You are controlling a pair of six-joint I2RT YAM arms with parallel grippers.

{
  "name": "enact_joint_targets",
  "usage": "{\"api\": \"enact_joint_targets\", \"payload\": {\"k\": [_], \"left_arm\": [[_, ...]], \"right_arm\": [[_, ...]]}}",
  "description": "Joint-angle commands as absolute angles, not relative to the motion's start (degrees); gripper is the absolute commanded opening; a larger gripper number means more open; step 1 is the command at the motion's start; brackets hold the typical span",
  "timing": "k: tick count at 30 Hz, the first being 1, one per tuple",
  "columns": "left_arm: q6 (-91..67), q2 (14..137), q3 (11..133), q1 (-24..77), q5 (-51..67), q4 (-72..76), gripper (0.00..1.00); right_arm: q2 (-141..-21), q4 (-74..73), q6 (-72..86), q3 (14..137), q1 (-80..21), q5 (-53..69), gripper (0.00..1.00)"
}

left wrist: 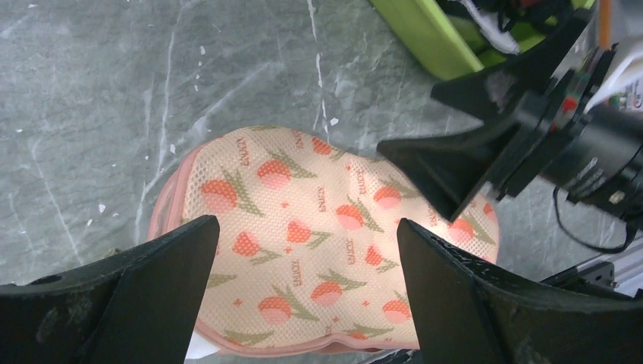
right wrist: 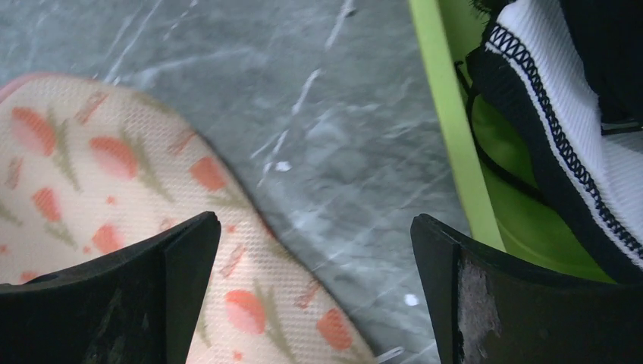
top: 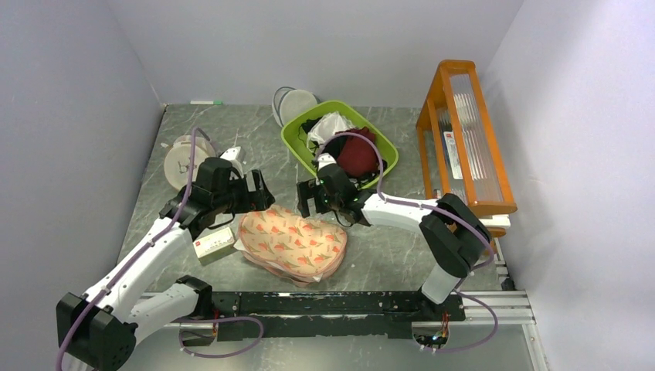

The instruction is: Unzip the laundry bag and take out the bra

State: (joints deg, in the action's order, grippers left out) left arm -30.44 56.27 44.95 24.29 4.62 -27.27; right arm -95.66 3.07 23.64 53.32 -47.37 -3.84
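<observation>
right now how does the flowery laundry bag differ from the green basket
The laundry bag is peach-pink with orange-red flowers; the green basket is plain lime. The laundry bag is a soft two-lobed case lying flat in the middle of the table; the green basket is a rigid-looking open tub farther back, with clothes piled in it. Both sit on the table and look about equally long.

In the middle of my overhead view the laundry bag (top: 292, 246) is peach-pink mesh, printed with orange-red flowers on olive-green stems and edged in a deeper pink. The table (top: 386, 255) is grey with white marble veining. At upper centre I see a lime-green basket (top: 297, 145) with a dark red garment (top: 358, 154) inside. The rack (top: 457, 65) at the right is orange.
</observation>
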Motion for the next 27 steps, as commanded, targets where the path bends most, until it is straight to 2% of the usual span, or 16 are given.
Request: {"api": "enact_joint_targets", "payload": {"k": [1, 7, 10, 12, 19, 27], "left_arm": [[-25.97, 53.38, 47.19, 23.77, 3.52, -30.0, 0.99], [-24.02, 50.71, 46.07, 23.81, 4.97, -28.15, 0.98], [-22.81, 50.39, 46.16, 23.82, 4.13, -27.73, 0.98], [-21.5, 50.19, 46.7, 23.82, 2.73, -27.76, 0.97], [-17.86, 48.37, 47.93, 23.8, -5.08, -28.28, 0.96], [-18.93, 44.65, 46.58, 23.78, -7.81, -27.68, 0.97]], "right_arm": [[-96.18, 5.34, 24.89, 52.73, -42.97, -10.7, 1.0], [-93.49, 3.98, 20.94, 51.41, -38.93, -10.85, 1.0], [-89.8, 3.11, 17.35, 49.66, -40.46, -4.25, 1.0], [-86.03, 2.34, 14.63, 47.86, -43.93, -1.94, 1.0], [-75.63, -6.6, 3.84, 45.95, -63.04, -5.76, 1.0], [-77.61, -13.73, 5.01, 47.73, -72.92, -9.89, 0.99]]}}
